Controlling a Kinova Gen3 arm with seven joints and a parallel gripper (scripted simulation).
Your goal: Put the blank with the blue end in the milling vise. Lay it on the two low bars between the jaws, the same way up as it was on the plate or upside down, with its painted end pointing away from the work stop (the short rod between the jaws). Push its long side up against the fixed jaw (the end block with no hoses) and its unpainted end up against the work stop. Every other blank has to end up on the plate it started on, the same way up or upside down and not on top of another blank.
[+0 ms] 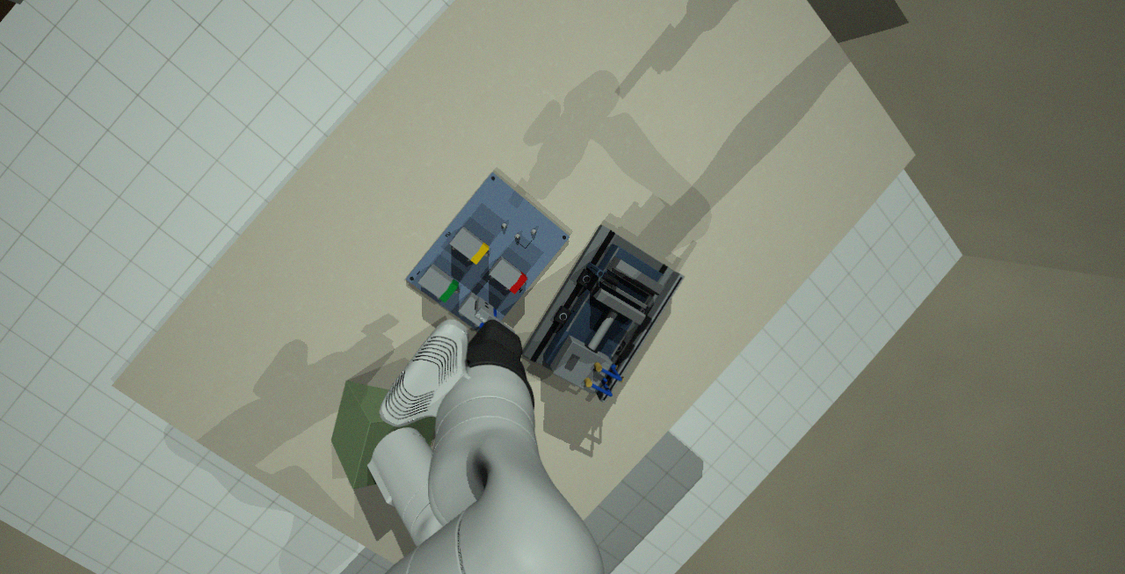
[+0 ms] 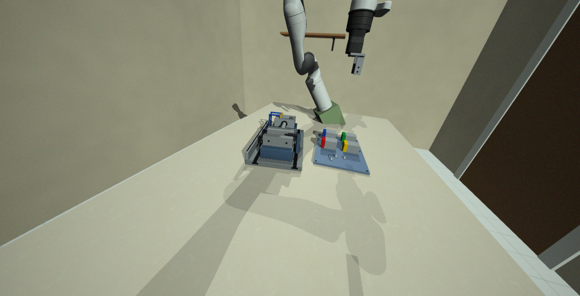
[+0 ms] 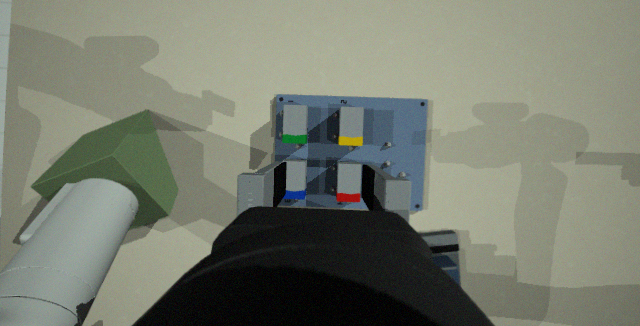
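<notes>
The blue plate (image 3: 350, 151) holds several grey blanks. The blue-ended blank (image 3: 295, 181) lies in its near row beside the red-ended one (image 3: 348, 182). The green-ended (image 3: 294, 124) and yellow-ended (image 3: 351, 126) blanks lie in the far row. In the exterior view the blue end (image 2: 324, 133) shows at the plate's back. My gripper (image 3: 323, 179) (image 2: 356, 66) is open and empty, high above the plate. The milling vise (image 2: 275, 142) stands beside the plate, nothing between its jaws (image 1: 621, 287).
The arm's green base (image 2: 329, 114) sits behind the plate. Small pegs (image 3: 392, 163) stand on the plate's free half. Blue and yellow hose fittings (image 1: 604, 378) stick out of the vise end nearest the arm. A wooden shelf (image 2: 312, 35) hangs on the back wall.
</notes>
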